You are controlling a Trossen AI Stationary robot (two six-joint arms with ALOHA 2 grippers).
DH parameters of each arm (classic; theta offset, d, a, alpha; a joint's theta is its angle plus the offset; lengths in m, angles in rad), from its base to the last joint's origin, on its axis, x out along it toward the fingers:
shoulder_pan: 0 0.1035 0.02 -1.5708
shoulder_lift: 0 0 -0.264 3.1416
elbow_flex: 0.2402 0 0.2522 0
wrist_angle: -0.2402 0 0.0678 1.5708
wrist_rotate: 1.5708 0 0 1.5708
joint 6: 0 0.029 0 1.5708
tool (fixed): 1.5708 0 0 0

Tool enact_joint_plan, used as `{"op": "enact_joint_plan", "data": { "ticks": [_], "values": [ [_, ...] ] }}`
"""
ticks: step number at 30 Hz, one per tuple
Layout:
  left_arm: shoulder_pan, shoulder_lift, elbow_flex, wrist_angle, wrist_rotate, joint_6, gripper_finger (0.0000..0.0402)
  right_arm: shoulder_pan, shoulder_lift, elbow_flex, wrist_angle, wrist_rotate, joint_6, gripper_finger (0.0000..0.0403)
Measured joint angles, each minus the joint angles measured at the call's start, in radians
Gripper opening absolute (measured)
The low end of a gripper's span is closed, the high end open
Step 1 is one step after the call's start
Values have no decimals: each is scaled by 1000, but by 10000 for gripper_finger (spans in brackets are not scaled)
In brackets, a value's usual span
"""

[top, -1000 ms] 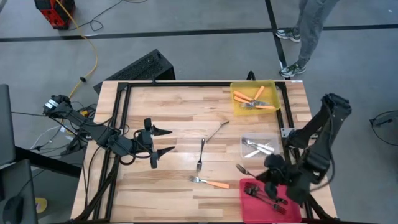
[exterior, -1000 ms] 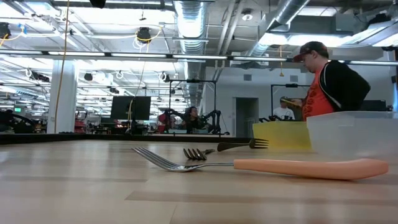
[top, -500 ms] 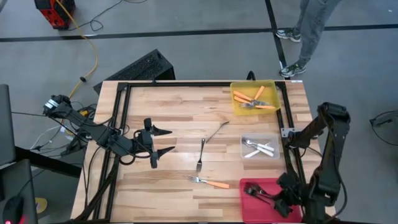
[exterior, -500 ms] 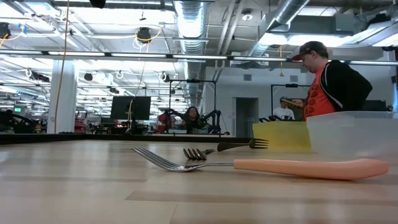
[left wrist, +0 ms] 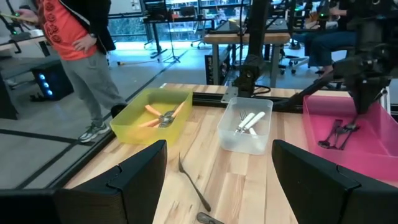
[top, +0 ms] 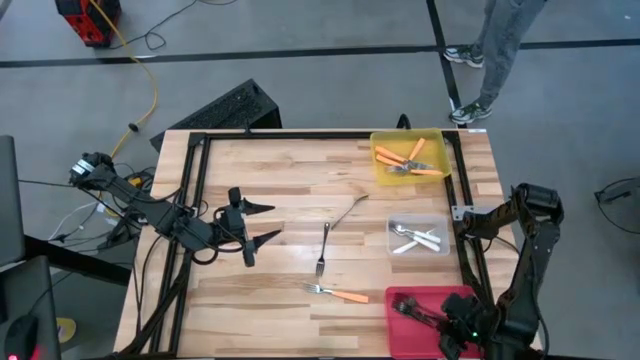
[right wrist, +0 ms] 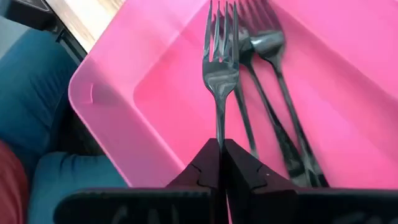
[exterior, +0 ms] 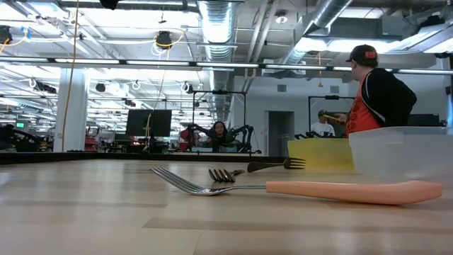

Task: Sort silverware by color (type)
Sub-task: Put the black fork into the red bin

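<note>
The right gripper (right wrist: 221,163), clamped on a dark fork (right wrist: 221,74), had moved back over the red bin (top: 432,298); the left gripper (top: 262,223) stayed apart.

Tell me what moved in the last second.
The right gripper, shut on a dark fork, carried it from beside the red bin to over the bin's inside, above the dark forks already there. The left gripper, open, and the loose forks on the table stayed put.
</note>
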Motion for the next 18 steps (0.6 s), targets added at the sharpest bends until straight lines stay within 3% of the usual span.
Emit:
{"op": "enact_joint_plan", "data": {
  "ticks": [10, 18],
  "values": [
    [0, 0, 0, 0, -2, 8, 275, -63, 36, 0, 20, 5, -216, 30],
    [0, 0, 0, -1, -2, 13, 275, -51, 36, 0, 9, -68, -212, 35]
  ]
}}
